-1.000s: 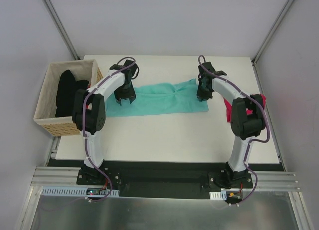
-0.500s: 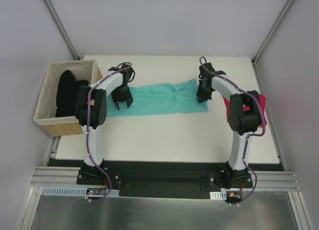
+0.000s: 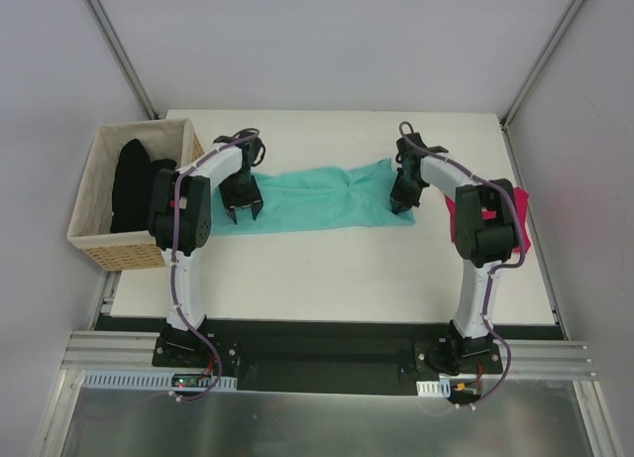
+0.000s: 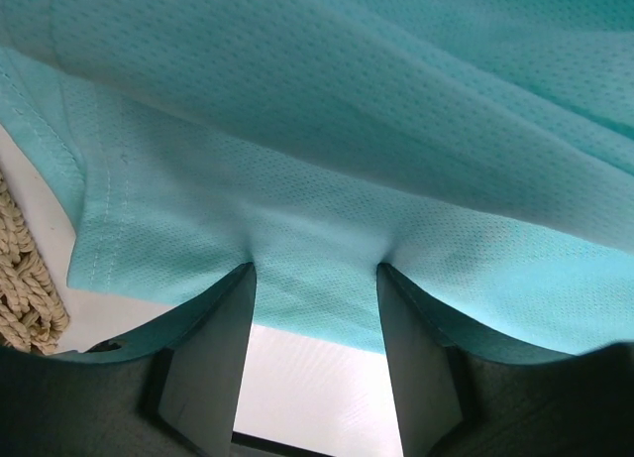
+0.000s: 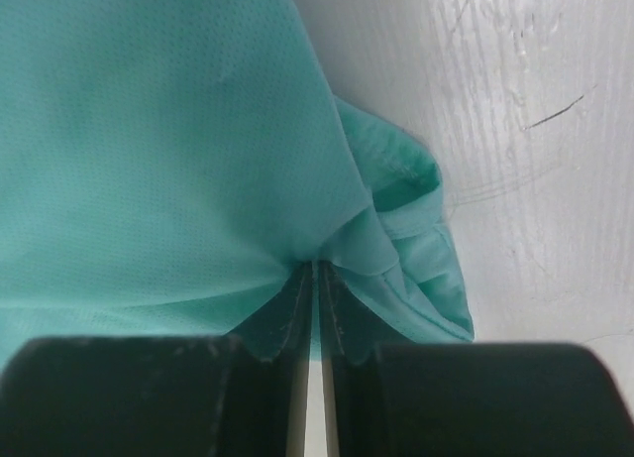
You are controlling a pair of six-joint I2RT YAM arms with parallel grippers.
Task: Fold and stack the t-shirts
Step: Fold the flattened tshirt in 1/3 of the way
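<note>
The white tabletop is smooth and rectangular, and the right wrist view shows fine scratches on it. Two arms rise from its near edge. At the right edge, partly hidden behind the right arm, lies one pink shirt, folded flat. At the left edge stands one tan woven basket, boxy and pale inside. It holds black cloth in a soft heap; how many pieces that is I cannot tell.

One teal shirt lies across the middle of the tabletop as a long band running left to right, flatter at its left end and creased toward its right. Close up it is a fine mesh knit with tiny holes and a stitched hem.

The left claw stands on the band's left end. Its two flat dark fingers are well apart, tips touching the hemmed edge, where the cloth puckers; nothing is clamped.

The right claw stands on the right end, fingers closed to a thin slit and pinching a gathered fold of the teal shirt, with creases fanning out from the grip
</note>
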